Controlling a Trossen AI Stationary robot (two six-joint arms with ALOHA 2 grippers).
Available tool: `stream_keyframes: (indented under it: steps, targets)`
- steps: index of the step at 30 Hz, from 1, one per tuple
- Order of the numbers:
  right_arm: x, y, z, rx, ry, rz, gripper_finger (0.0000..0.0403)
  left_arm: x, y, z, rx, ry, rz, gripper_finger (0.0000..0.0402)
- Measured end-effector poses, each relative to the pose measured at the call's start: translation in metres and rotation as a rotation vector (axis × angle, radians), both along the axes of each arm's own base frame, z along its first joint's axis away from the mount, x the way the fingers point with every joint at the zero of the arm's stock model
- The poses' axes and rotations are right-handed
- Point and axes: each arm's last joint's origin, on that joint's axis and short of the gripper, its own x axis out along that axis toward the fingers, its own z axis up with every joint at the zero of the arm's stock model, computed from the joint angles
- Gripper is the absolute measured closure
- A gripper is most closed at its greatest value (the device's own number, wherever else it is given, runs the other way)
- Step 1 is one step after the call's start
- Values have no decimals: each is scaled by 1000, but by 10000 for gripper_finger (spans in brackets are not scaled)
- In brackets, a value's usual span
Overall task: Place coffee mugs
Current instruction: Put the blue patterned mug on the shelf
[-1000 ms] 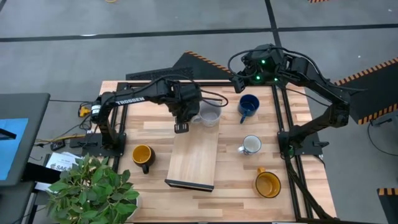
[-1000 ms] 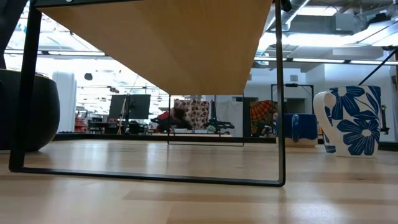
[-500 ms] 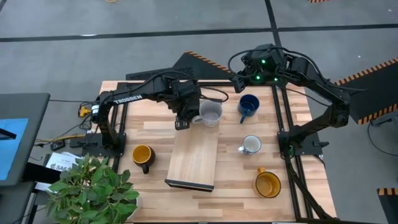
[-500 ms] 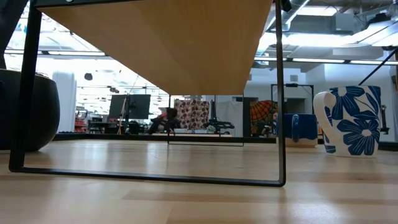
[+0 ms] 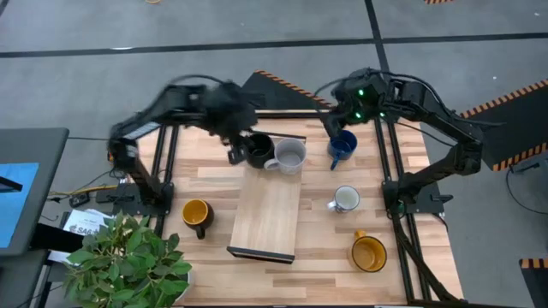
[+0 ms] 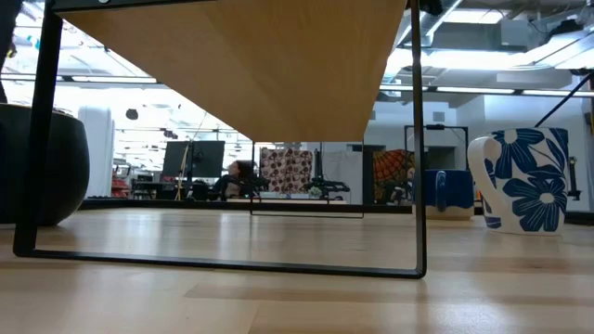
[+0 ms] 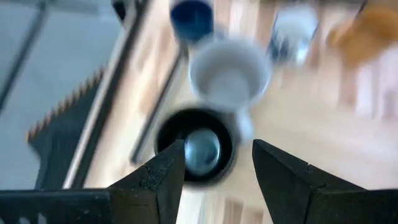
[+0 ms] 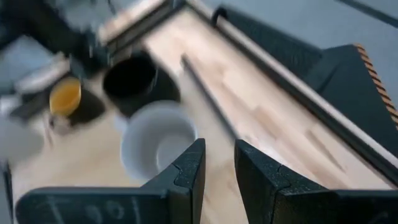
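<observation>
Left arm has swung back off the black mug (image 5: 259,150), uncovering it just left of the pale grey mug (image 5: 290,156) at the wooden board's (image 5: 267,214) far end. Left gripper (image 5: 233,156) empty, fingers apart. Right gripper (image 5: 334,130), fingers slightly apart, empty, above the dark blue mug (image 5: 342,145).

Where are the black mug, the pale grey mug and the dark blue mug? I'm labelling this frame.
black mug (image 5: 258,150): high view, on its dark inside.
pale grey mug (image 5: 290,156): high view, on its pale inside.
dark blue mug (image 5: 343,145): high view, on its blue rim.
</observation>
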Motion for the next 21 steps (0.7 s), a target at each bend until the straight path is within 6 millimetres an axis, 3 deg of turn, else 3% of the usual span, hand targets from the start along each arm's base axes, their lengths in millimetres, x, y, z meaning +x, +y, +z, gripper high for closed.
stream_keyframes:
  steps: [4, 7, 16, 21]
  targets:
    - [-11, 16, -5, -28, 74, 14, 290, -30, -5, 20, 52, -225, 17, 228]
    - [-24, 28, -10, -44, 72, -4, 290, -53, -8, 18, 79, -378, 22, 228]
    - [-51, 54, -44, 45, -125, -27, 290, -94, -23, -36, 115, -742, 7, 228]
    - [-57, 58, -50, 95, -165, -52, 290, -109, -24, -50, 116, -850, 58, 228]
